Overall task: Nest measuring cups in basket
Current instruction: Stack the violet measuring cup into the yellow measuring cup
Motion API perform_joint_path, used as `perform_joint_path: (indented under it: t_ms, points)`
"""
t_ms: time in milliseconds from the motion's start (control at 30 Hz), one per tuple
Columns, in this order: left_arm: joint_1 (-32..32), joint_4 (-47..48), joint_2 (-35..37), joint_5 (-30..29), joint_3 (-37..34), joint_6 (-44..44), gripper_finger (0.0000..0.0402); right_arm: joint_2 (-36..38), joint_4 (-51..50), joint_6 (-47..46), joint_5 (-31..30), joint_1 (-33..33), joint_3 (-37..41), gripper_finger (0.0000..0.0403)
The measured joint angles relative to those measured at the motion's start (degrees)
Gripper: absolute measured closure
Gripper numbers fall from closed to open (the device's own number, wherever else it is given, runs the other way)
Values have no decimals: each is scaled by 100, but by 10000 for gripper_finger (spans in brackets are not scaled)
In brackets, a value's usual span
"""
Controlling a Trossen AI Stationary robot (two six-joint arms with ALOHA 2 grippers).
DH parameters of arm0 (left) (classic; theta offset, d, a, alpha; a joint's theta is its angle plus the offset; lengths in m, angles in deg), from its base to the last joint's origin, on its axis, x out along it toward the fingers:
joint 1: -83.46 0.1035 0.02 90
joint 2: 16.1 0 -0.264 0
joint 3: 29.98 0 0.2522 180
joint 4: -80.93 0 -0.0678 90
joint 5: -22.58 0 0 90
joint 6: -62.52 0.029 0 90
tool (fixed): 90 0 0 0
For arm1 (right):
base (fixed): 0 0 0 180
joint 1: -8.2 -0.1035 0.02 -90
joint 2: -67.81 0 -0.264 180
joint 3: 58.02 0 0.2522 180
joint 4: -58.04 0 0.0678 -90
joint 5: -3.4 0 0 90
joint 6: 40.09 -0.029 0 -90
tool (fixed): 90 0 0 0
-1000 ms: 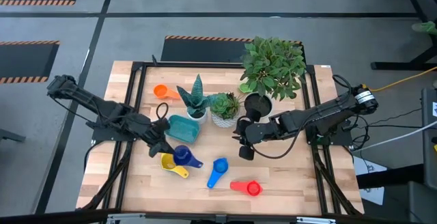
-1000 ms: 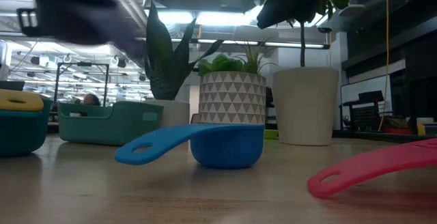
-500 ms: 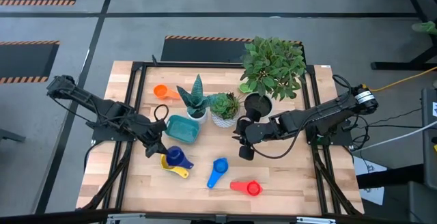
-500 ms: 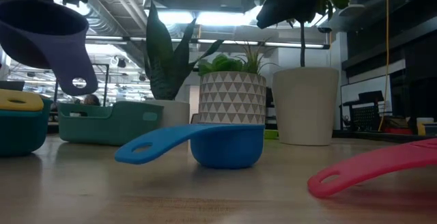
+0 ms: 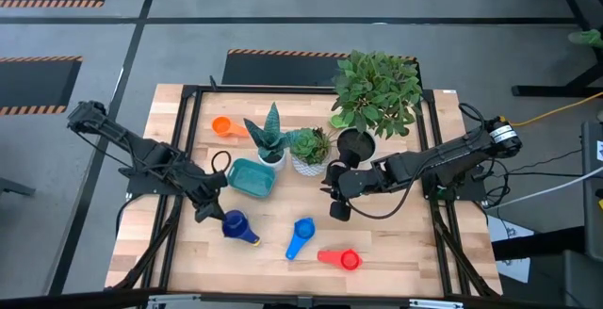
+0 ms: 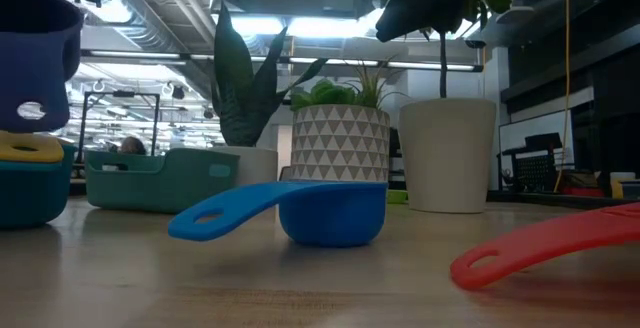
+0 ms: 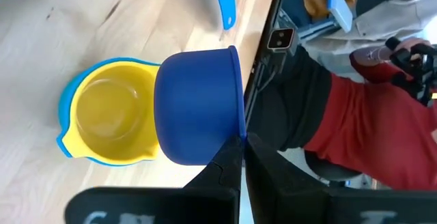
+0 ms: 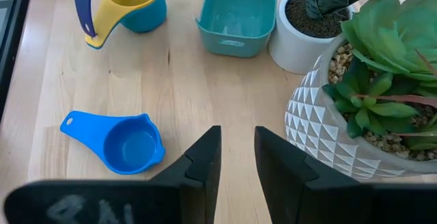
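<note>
My left gripper [image 5: 209, 207] is shut on the navy measuring cup [image 5: 234, 222], held in the air over the yellow cup [image 7: 109, 115], which sits nested in a light blue cup [image 5: 251, 237]. The teal basket [image 5: 252, 177] rests on the table just beyond them. A blue cup [image 5: 301, 234] and a red cup [image 5: 341, 258] lie nearer the near edge. An orange cup [image 5: 222, 126] lies by the far left. My right gripper [image 8: 237, 156] is open, hovering mid-table beside the plant pots and touching nothing. My left gripper pinches the navy cup's rim [image 7: 235, 132] between its two fingers, only a thin edge showing between them. The cup is lifted clear of the table and tilted, with its handle [image 6: 30, 111] hanging downward above the yellow cup.
Three potted plants stand across the table's middle and far side: a spiky one [image 5: 268, 139], a patterned white pot [image 8: 341, 135] and a tall leafy one [image 5: 375, 92]. Bare wood lies along the near edge around the blue and red cups. A person in red shows beyond the table [image 7: 355, 121].
My left gripper has carried the navy cup toward the left and slightly near, from beside the yellow cup to over it. The cup has tipped, so its handle now hangs down. The right arm has kept still.
</note>
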Motion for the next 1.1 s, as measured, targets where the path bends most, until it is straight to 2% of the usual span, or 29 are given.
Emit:
perform_joint_path:
  t_ms: [800, 1100]
  points:
    - [-81, 20, -106, -115, 0, -8, 383, -2, 11, 0, -2, 0, 2, 309]
    - [-77, 83, -106, -296, 0, -13, 345, -2, 13, -1, -2, -1, 2, 309]
